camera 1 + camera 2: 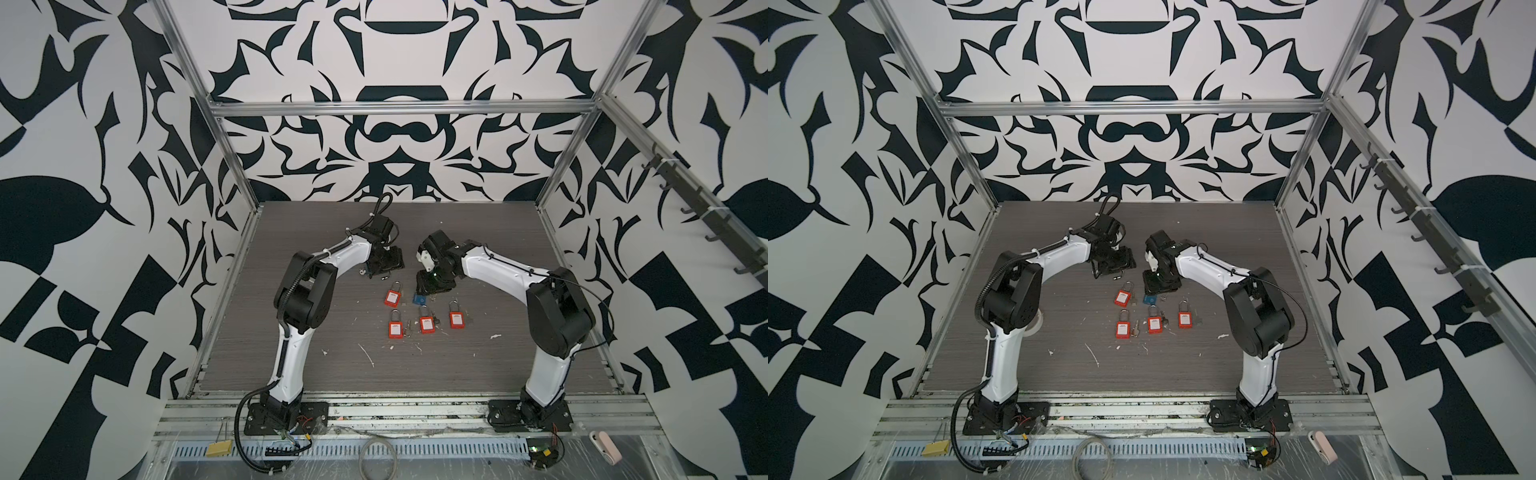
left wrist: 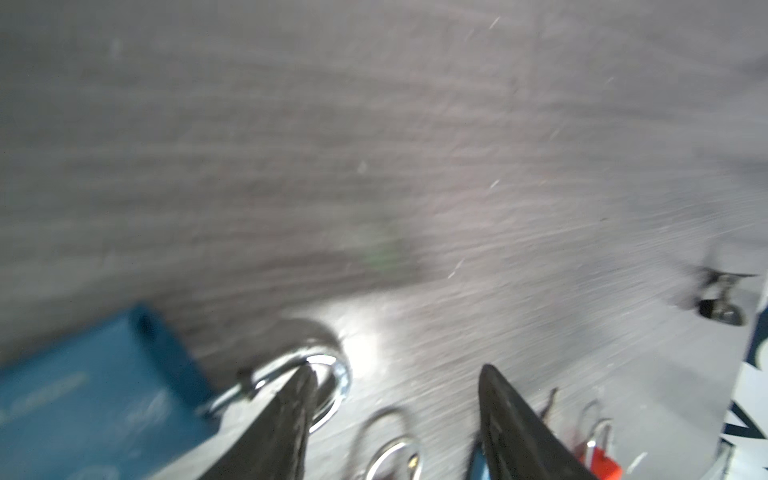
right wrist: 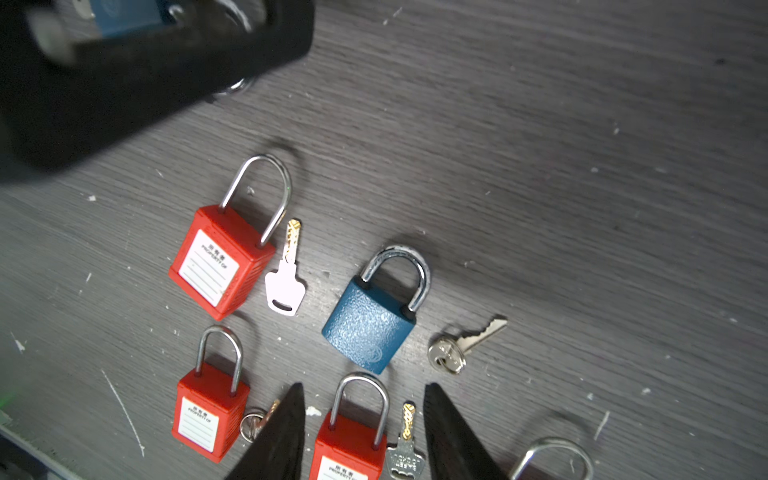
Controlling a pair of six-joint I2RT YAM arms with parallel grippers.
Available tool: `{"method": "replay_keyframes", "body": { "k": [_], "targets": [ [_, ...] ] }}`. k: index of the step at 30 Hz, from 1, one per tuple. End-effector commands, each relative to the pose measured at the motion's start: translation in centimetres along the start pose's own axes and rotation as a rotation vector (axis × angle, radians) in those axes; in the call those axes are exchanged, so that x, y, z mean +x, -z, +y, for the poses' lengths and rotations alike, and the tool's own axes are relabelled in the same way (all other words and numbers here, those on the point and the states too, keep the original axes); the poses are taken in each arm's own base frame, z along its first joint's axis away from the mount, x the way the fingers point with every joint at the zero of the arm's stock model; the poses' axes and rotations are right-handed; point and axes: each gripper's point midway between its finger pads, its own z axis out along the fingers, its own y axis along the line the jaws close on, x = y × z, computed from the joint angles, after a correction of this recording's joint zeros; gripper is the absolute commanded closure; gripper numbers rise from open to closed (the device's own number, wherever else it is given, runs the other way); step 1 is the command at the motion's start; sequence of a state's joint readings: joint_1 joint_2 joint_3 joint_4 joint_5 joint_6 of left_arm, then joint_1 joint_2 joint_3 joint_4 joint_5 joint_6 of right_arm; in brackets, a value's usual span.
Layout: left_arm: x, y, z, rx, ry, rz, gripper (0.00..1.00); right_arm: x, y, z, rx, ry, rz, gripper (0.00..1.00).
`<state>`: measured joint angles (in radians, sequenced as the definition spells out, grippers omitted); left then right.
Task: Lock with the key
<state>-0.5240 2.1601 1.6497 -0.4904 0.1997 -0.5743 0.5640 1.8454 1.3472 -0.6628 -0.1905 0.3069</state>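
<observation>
Blue metal padlock (image 1: 419, 300) lies flat mid-frame in both top views, with the small silver key (image 3: 465, 345) just beside it, not inserted. Right gripper (image 3: 363, 386) sits just above it in frame, fingers spread, empty. Left gripper (image 2: 395, 368), upper left of the padlock: wrist view blurred, fingers spread, pinching nothing.

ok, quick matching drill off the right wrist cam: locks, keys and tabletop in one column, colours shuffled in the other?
Things:
1. plain padlock by the round-headed key
2. labelled padlock
3. flat-headed key beside it
4. table

Colours:
A. white head, brass blade
B. grey woodgrain
C. blue
D. red

Pairs: 1-C, 2-D, 3-A, 4-B
</observation>
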Motion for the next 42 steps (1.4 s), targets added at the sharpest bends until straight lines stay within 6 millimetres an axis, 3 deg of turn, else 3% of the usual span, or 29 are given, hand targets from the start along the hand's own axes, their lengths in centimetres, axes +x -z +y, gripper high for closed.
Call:
{"method": "replay_keyframes", "body": {
  "k": [1, 5, 9, 15, 20, 25, 42],
  "targets": [
    [-1.8, 1.2, -1.3, 0.040, -0.080, -0.037, 0.35, -1.5, 2.9, 0.7, -0.003, 0.018, -0.076, 0.51],
    [-2.7, 3.5, -0.9, -0.030, -0.277, -0.074, 0.34, -1.5, 2.7, 0.7, -0.007, 0.005, -0.069, 0.51],
    [-3.1, 4.5, 2.5, -0.180, -0.407, -0.027, 0.33, -1.5, 2.5, 1.0, -0.014, 0.000, -0.059, 0.51],
    [-2.0, 4.1, 5.7, -0.299, -0.686, 0.084, 0.30, -1.3, 2.3, 1.1, -0.012, 0.000, -0.050, 0.51],
    [-0.3, 3.1, 6.2, -0.255, -0.866, 0.151, 0.27, -0.8, 2.2, 1.0, -0.008, -0.003, -0.037, 0.50],
    [0.7, 2.5, 5.9, -0.194, -0.924, 0.184, 0.26, -0.5, 2.2, 1.0, -0.006, -0.007, -0.029, 0.50],
    [0.1, 0.7, 8.2, -0.284, -0.889, 0.231, 0.33, -0.5, 2.2, 1.0, -0.005, -0.009, -0.028, 0.51]
  ]
}}
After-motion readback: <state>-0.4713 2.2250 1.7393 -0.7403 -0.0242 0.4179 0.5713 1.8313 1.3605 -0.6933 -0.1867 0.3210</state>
